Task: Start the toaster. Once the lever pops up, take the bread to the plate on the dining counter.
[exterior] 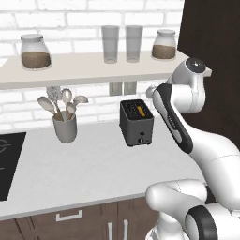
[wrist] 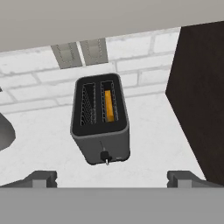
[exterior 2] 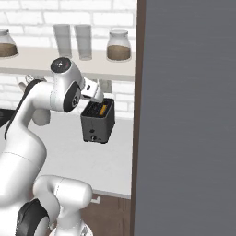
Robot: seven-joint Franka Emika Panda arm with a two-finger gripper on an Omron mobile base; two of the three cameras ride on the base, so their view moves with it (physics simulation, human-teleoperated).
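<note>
We see the grey worktop [exterior: 84, 164] carrying the toaster [exterior: 136, 123] and a utensil cup [exterior: 65, 127] (spoons inside), standing well apart; a shelf [exterior: 84, 70] above holds two jars and two glasses.

shelf [exterior: 84, 70]: two jars, two glasses | worktop [exterior: 84, 164]: utensil cup [exterior: 65, 126]

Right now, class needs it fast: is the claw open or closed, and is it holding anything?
Claw: open, holding nothing; its tips stand wide apart above the worktop, short of the toaster.

Kitchen: toaster [exterior: 136, 122] on grey worktop [exterior: 84, 164], utensil cup [exterior: 65, 127], shelf jars [exterior: 35, 51], brick wall [exterior: 28, 18]
</note>
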